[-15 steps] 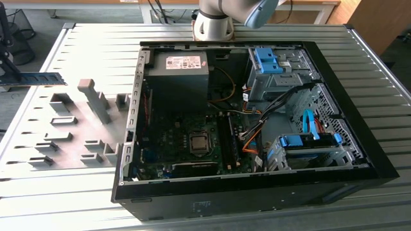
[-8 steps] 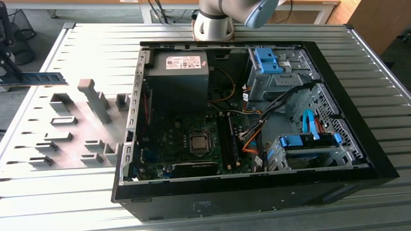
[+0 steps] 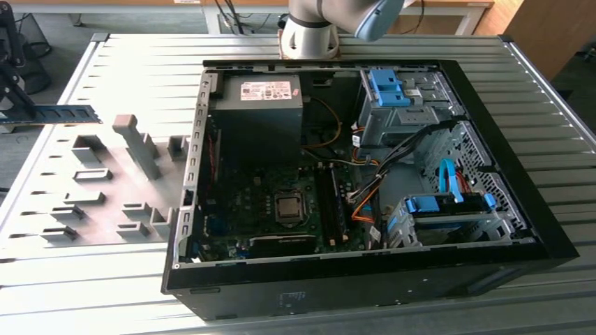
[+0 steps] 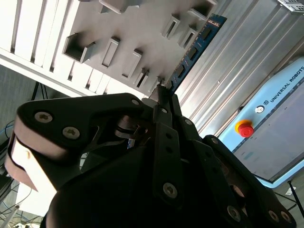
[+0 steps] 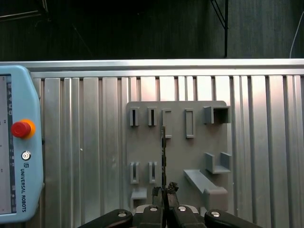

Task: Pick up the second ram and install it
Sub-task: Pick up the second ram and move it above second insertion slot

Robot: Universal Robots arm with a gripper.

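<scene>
**Inspector:** Your claw (image 5: 164, 191) is pinching the second ram (image 5: 163, 147) by 1 end; the stick shows edge-on in the first wrist view. Pick-up: done.

**Operator:** And the install?

**Inspector:** Not done. In the upper left of the exterior view the stick hangs in the air over the grey fixture board (image 3: 102, 202), well apart from the open computer case (image 3: 373, 279). Your memory slots (image 3: 328, 202) lie inside its wall, with cables (image 3: 363, 201) just beside them. A teach pendant (image 5: 16, 156) lies near the board.
</scene>
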